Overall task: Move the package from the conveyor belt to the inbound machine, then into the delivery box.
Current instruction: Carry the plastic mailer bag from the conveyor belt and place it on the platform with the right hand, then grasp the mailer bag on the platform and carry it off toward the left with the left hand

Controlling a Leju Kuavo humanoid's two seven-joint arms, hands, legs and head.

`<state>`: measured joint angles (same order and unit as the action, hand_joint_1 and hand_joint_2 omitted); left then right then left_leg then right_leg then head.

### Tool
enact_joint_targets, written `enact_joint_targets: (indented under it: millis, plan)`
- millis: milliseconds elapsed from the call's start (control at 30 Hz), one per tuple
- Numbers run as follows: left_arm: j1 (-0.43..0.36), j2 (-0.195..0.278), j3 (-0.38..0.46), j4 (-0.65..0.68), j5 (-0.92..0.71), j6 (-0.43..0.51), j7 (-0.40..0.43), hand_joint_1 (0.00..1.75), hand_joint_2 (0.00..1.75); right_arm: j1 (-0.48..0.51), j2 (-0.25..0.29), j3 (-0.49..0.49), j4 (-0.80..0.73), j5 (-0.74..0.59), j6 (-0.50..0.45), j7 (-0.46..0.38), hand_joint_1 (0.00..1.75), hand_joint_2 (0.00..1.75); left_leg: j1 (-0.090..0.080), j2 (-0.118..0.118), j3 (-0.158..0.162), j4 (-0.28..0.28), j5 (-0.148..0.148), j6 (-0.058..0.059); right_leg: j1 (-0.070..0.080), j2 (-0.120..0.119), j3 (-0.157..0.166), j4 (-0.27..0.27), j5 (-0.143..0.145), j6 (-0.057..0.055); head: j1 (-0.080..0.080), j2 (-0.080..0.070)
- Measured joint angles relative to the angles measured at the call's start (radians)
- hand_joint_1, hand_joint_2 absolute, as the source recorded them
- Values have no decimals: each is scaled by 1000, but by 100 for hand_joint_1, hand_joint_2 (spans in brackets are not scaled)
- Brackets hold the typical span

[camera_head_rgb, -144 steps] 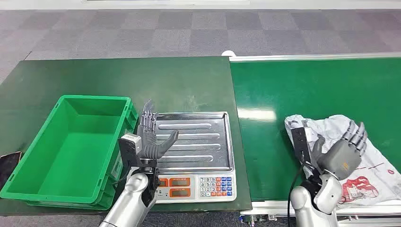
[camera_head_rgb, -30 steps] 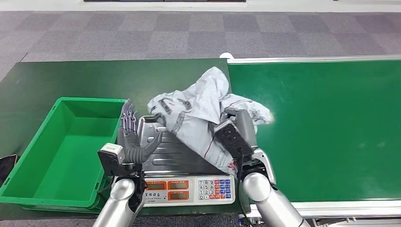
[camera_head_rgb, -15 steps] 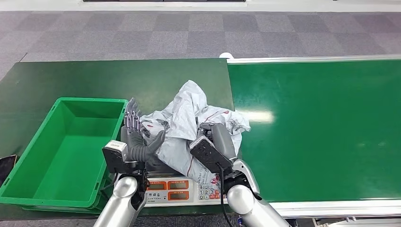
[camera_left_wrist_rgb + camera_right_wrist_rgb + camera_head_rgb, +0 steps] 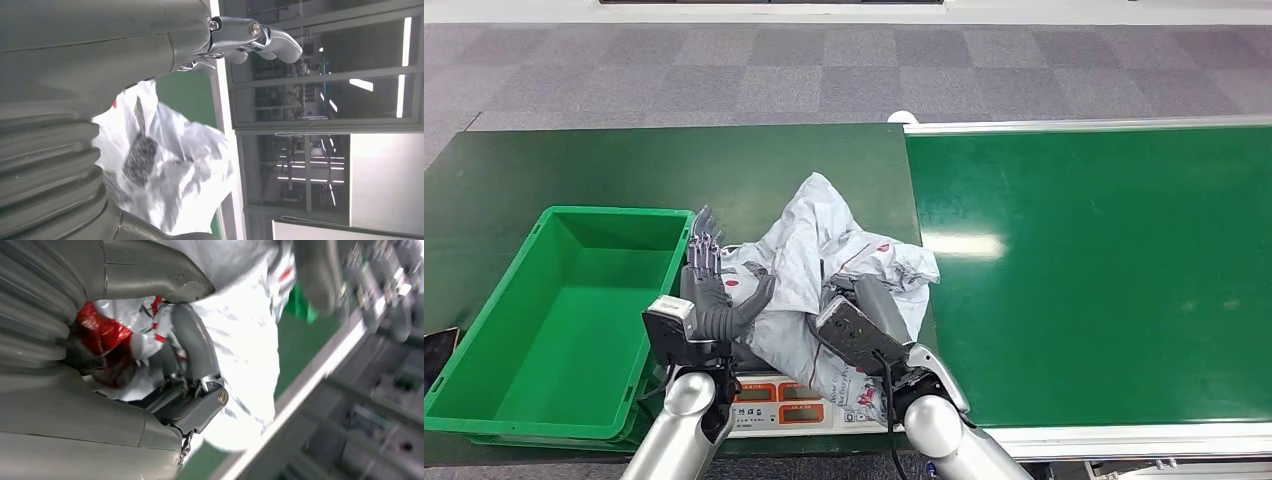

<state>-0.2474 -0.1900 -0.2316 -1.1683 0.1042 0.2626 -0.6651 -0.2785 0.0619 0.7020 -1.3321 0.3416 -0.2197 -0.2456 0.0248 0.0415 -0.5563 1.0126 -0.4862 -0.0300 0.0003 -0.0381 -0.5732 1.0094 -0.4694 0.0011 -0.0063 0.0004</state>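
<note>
Package (image 4: 824, 265), a crumpled white plastic mailer with red and black print, lies over the steel pan of the inbound machine (image 4: 799, 390), a weighing scale whose display and keypad face the robot at the counter's near edge. The bag hides most of the pan and part of the keypad. The right robot hand (image 4: 874, 310) is clamped on the package: in the right wrist view its thumb and dark fingers (image 4: 192, 342) close around a gathered fold of the red-printed film (image 4: 100, 335). Judged from this, the grip serves to carry the limp bag as one bundle and settle its bulk on the pan for weighing. The left robot hand (image 4: 714, 290) stands upright beside the pan with fingers apart and straight, holding nothing; its palm faces the bag and sits just beside, perhaps touching, the nearest fold. Its likely purpose is to stop the bag sliding off toward the delivery box (image 4: 484, 330), the green crate standing empty just beyond it on the dark green counter (image 4: 574, 170). The conveyor belt (image 4: 1104, 260) lies on the robot's right, beside the scale. By this reading the first transfer is almost complete, while the move into the crate is not yet made.
</note>
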Motion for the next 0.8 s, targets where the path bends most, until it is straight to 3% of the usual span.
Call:
enact_joint_targets:
  millis: [167,333,467,667,800]
  plan:
    - [-8,6,0,2,-57,46,-13,0,175,13,-15,-42,-25,-203,99,-98,0,175,0,0,0,0,0,0,0,0,0,0,0,0,0,0]
    - [-41,51,0,-19,-169,74,24,0,175,43,-52,-163,-97,-452,263,-160,0,175,0,0,0,0,0,0,0,0,0,0,0,0,0,0]
    - [-83,85,0,-31,-264,19,102,0,175,46,-62,-246,-107,-525,324,-160,0,0,0,0,0,0,1,0,0,0,0,0,1,0,0,0]
    - [-179,120,-19,13,-424,-127,198,0,175,41,-62,-309,-93,-541,351,-163,0,0,0,0,0,0,2,0,0,0,0,0,2,0,0,0]
    - [-278,145,-79,108,-587,-316,199,0,175,30,-62,-324,-84,-539,378,-160,0,0,-1,0,0,0,2,0,0,0,0,0,2,0,0,0]
